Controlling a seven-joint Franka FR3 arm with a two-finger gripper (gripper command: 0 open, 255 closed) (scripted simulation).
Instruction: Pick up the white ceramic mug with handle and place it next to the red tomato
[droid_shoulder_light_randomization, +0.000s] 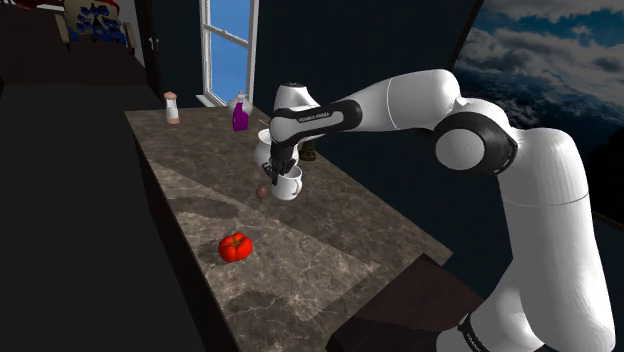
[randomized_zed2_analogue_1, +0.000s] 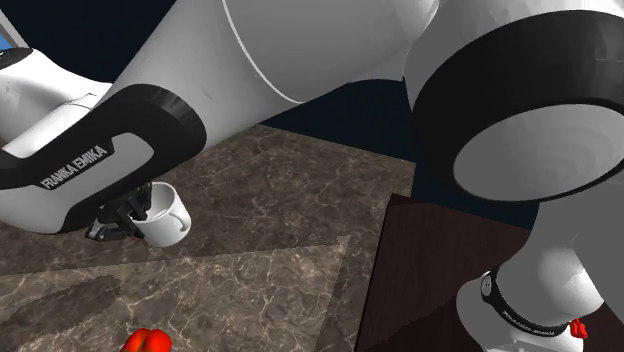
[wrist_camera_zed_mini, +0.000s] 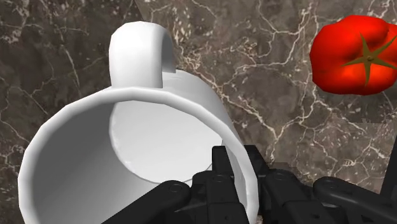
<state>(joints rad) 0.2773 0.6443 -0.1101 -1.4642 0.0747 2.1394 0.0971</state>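
In the shoulder view's middle, the hand (droid_shoulder_light_randomization: 272, 172) is clamped on the white mug's (droid_shoulder_light_randomization: 288, 185) wall, with the red tomato (droid_shoulder_light_randomization: 235, 246) lower left on the worktop (droid_shoulder_light_randomization: 330, 230).

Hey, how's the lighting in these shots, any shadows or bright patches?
Shoulder view: dim overall, with a paler band of light across the counter by the tomato. Wrist view: the mug is brightly lit, softly shaded inside. Second exterior view: a pale band crosses the counter.

Room: dim, walls near the window (droid_shoulder_light_randomization: 224, 50) dark.
Source: the window, bright blue.
Counter (droid_shoulder_light_randomization: 310, 255): a paler band slants away from the window; darker shadow patches beside it.
Mug (wrist_camera_zed_mini: 159, 127): soft grey shading inside.
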